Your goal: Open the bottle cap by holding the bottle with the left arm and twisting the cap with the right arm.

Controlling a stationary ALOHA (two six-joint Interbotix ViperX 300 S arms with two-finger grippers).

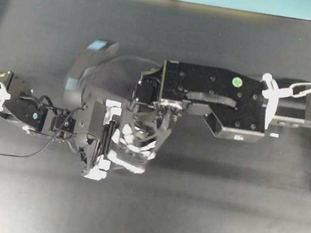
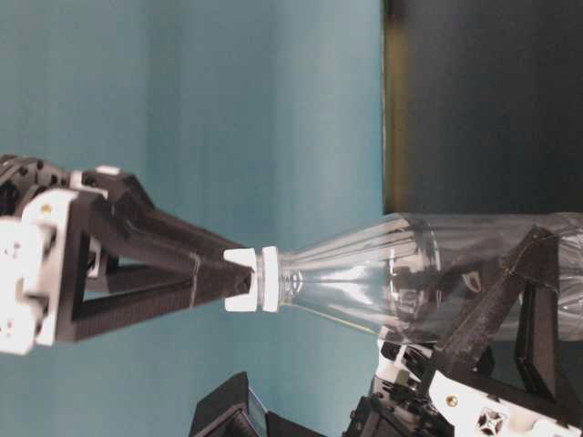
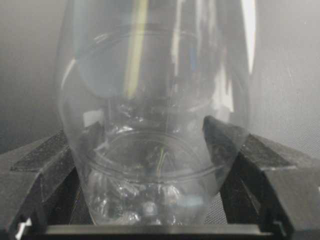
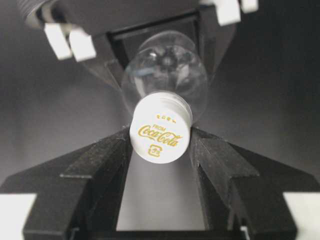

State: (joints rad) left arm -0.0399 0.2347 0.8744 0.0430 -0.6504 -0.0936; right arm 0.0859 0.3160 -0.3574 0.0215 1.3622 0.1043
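Between the two grippers, near the middle of the dark table [image 1: 200, 206], the clear plastic bottle [image 2: 410, 278] stands upright, its round body held low down by the left gripper [image 3: 150, 165], whose black fingers [image 3: 45, 165] press against both sides of the base in the left wrist view. From above, the right gripper [image 4: 160, 145] reaches down over the neck, and its lattice fingers [image 4: 100, 170] sit closed on the white bottle cap [image 4: 160, 135], one on each side of the rim; the cap's top, printed with gold Coca-Cola lettering, faces the right wrist camera. The table-level view shows the white tips flush against the cap's side, with the threaded neck just beyond them, and no gap between cap and neck that I can make out, so the cap looks still seated. The step in hand appears to be the twist itself. To do it well, the right wrist should roll about the bottle's long axis, keeping the cap centred between the fingers so it does not squirt out sideways. The thin walls will likely flex, so the left grip should stay firm enough to stop the body turning with the cap, yet not crush it. If the wrist runs out of rotation, release, wind back, and regrip squarely on the rim before turning again.
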